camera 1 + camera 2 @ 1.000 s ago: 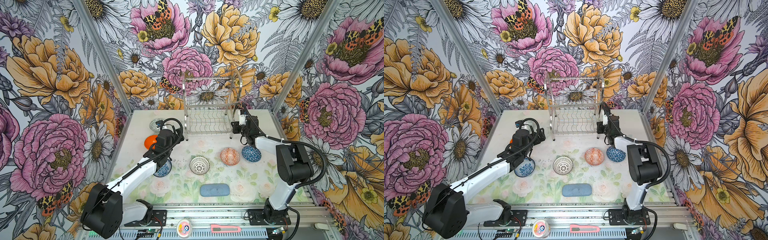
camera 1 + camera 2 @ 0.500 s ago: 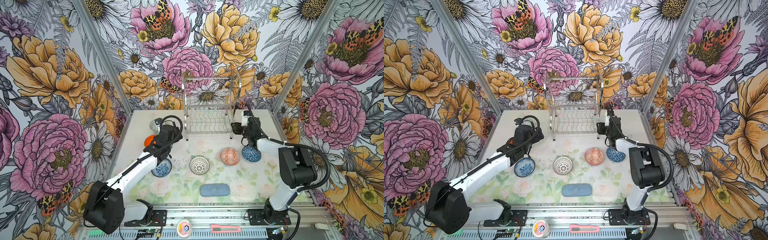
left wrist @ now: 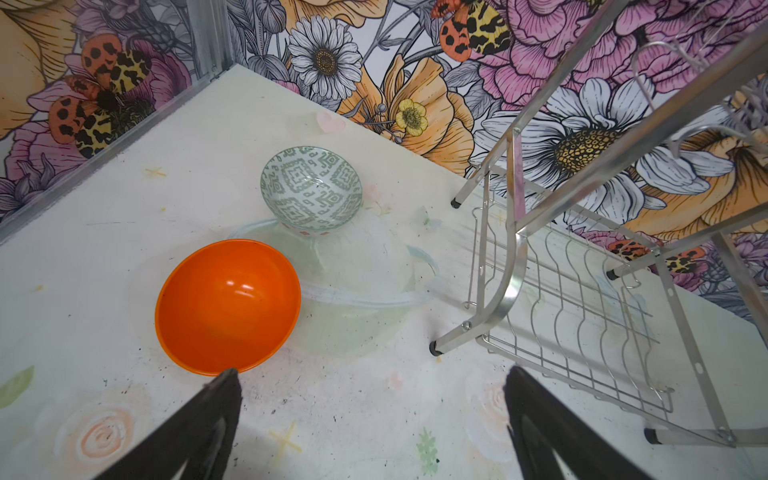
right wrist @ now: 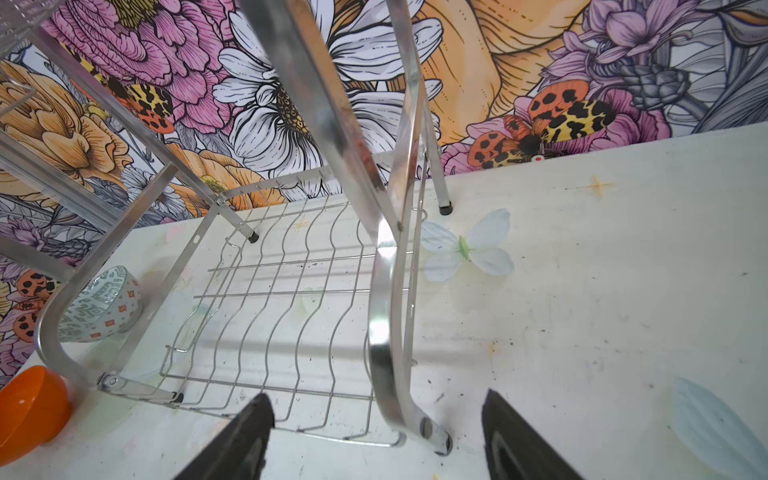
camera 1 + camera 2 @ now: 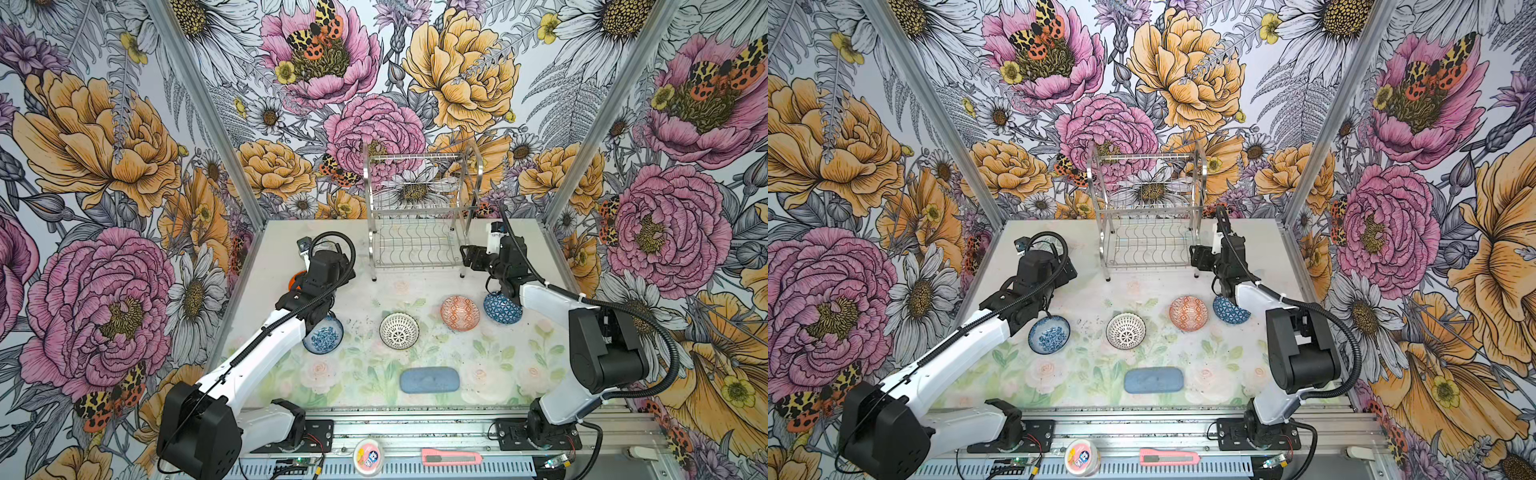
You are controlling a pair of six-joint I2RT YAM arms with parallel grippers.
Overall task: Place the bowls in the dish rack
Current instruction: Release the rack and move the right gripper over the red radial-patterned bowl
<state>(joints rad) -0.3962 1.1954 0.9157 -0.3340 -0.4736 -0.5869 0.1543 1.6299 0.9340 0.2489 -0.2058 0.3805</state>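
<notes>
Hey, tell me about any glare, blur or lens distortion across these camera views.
Right wrist view: strong glare on the dish rack along its curved frame, tubes bowed by the wide lens. Left wrist view: small bright highlights inside the orange bowl. Both top views: even light, sharp, no motion blur.

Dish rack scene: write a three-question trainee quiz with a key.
1. True or false: the dish rack holds a bowl.
2. In the left wrist view, what stands nearest the orange bowl? A grey-green bowl; B cup; C plate.
3. Fill in: the jaws of the right gripper, either side of a rack leg, stand ____.
Key: 1 false; 2 A; 3 open.
</notes>
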